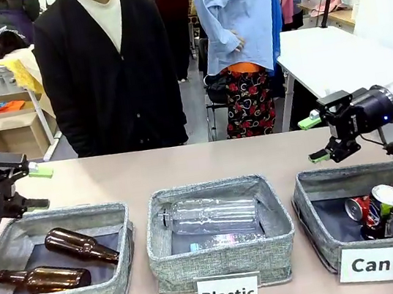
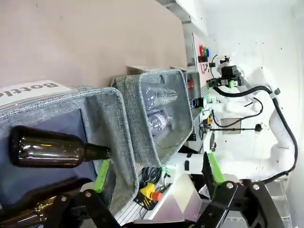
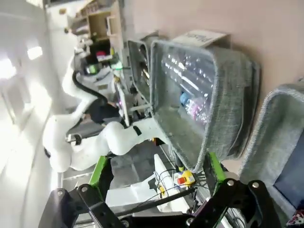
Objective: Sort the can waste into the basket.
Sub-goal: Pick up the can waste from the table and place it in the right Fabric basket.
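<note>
Both grippers, right [image 1: 316, 138] and left [image 1: 39, 187], hang spread and empty above the desk [image 1: 184, 165], while the two cans [image 1: 377, 210] already lie in the Can basket [image 1: 313, 212], so sorting looks finished.

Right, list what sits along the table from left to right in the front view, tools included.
Left tool → Bottle basket holding two brown glass bottles → Plastic basket with clear plastic bottles → Can basket holding the cans, with the right tool above its far left corner.
</note>
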Available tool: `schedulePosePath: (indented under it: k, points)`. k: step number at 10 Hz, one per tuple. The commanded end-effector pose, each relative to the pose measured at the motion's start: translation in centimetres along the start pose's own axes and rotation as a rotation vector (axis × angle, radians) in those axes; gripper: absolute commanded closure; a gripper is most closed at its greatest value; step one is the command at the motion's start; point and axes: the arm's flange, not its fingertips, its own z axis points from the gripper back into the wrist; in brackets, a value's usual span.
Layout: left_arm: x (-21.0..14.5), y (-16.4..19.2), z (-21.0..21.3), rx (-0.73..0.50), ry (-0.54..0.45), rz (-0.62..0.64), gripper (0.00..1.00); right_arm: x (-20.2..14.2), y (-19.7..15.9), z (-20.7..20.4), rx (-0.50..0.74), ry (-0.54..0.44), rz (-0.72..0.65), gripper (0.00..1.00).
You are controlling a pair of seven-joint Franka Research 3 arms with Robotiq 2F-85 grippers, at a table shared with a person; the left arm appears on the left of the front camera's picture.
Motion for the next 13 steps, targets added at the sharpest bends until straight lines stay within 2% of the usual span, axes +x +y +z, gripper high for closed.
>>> schedulePosePath:
  k: [1, 13]
  points:
    - [0.18, 0.30, 0.57, -0.001, 0.007, 0.002, 0.05, 0.57, 1.89, -0.17, 0.009, 0.066, 0.050, 0.00]
    - [0.18, 0.30, 0.57, -0.001, 0.007, 0.002, 0.05, 0.57, 1.89, -0.17, 0.009, 0.066, 0.050, 0.00]
